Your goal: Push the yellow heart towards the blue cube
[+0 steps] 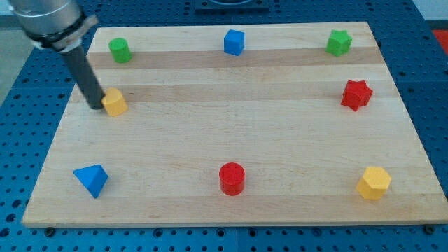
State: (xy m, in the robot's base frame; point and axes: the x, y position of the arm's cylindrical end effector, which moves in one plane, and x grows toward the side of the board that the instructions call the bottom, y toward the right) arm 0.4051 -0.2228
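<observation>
Nearest, a blue triangular block, red cylinder and yellow hexagonal block sit on the wooden board. Farther back, my tip, a bare rod without jaws, touches the yellow heart. The blue cube sits at the view's top centre.

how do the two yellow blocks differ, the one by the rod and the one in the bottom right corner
The yellow heart block lies at the view's left, upper half; the yellow hexagonal block sits at the view's bottom right. The heart has my tip against its left side; the hexagonal block stands alone. The heart looks smaller and more orange-toned than the hexagonal block. Both rest on the wooden board.
</observation>
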